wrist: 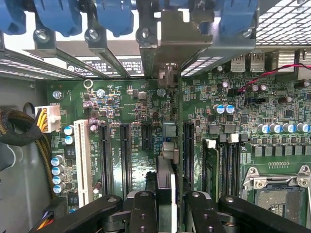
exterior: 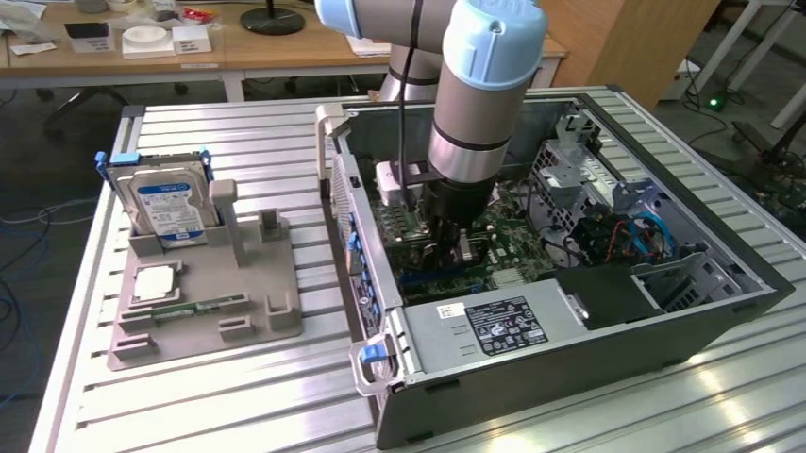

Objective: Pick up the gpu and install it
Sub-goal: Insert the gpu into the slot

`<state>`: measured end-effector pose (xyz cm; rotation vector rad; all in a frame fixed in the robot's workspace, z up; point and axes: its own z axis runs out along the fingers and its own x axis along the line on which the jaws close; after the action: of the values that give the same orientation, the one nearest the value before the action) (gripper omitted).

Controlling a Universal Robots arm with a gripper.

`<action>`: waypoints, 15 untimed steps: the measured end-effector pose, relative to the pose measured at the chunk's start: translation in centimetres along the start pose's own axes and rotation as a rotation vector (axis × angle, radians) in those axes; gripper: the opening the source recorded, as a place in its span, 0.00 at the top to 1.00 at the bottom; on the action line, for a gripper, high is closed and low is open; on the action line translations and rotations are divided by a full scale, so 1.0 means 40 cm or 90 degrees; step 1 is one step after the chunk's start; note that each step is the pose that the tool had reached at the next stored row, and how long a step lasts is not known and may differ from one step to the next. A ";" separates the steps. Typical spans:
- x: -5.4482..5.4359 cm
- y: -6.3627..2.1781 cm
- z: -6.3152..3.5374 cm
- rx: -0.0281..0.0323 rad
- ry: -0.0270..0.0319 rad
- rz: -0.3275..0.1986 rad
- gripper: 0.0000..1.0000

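The gpu (wrist: 173, 145) shows edge-on in the wrist view as a thin dark card standing upright over the green motherboard (wrist: 131, 97), beside a long black slot (wrist: 187, 150). Its pale metal bracket (wrist: 170, 34) reaches the case's rear openings under the blue latches (wrist: 112, 14). My gripper (wrist: 170, 211) is shut on the card, one black finger on each side. In the exterior view the gripper (exterior: 441, 231) is down inside the open computer case (exterior: 705, 311), with the gpu (exterior: 396, 222) under it. I cannot tell whether the card's edge sits in the slot.
On the exterior view's left, a grey fixture (exterior: 208, 316) holds a silver hard drive (exterior: 170, 203), a memory stick (exterior: 202, 306) and a chip (exterior: 154, 283). Inside the case are a power supply (exterior: 504, 326), a cable bundle (wrist: 22, 128), a white slot (wrist: 82, 160) and a processor socket (wrist: 277, 191).
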<state>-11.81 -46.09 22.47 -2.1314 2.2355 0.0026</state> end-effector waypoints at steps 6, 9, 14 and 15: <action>0.000 0.000 0.000 0.0000 -0.0001 0.000 0.72; 0.000 0.000 0.000 0.0000 -0.0001 0.000 0.72; 0.000 0.000 0.003 0.0001 0.0000 0.000 0.72; 0.000 0.000 0.004 0.0000 0.0000 0.000 0.72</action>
<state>-11.80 -46.10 22.30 -2.1315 2.2355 0.0025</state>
